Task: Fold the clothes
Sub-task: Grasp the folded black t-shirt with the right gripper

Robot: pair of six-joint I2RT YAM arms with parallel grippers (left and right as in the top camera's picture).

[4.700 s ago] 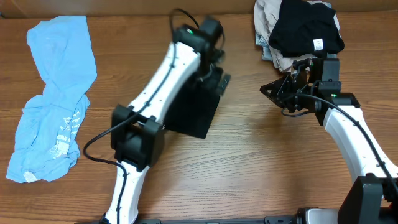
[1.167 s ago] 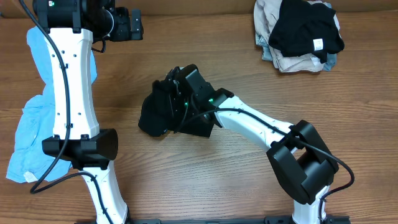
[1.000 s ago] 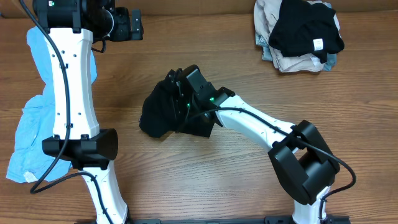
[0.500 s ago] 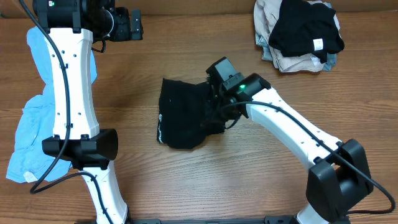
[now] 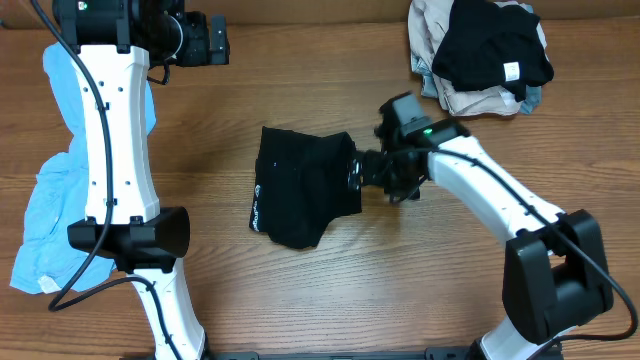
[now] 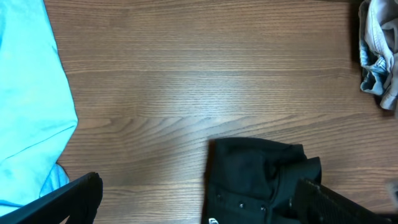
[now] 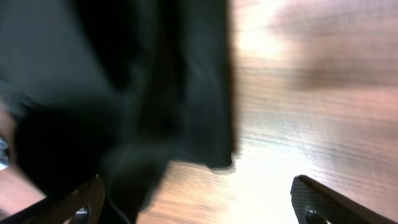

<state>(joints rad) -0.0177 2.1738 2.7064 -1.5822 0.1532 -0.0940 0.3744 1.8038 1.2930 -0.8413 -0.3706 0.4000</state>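
the soft black shirt [image 5: 303, 185] lies folded in the middle of the wood table [image 5: 400, 290], a lumpy block a bit longer from near to far. the right gripper [image 5: 362, 172] is just at its right edge, fingers [image 7: 71, 202] wide apart. the crumpled light blue tee [image 5: 85, 170] lies on the left. the left gripper [image 5: 212, 40] hangs high, fingers [image 6: 71, 198] wide apart too. far right sits a pile of black and beige clothes [image 5: 480, 55]; only the top view shows its white tag [image 5: 511, 71].

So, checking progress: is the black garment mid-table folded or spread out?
Folded: the black fabric garment lies as a compact rough rectangle, layers overlapping, on the wooden table.
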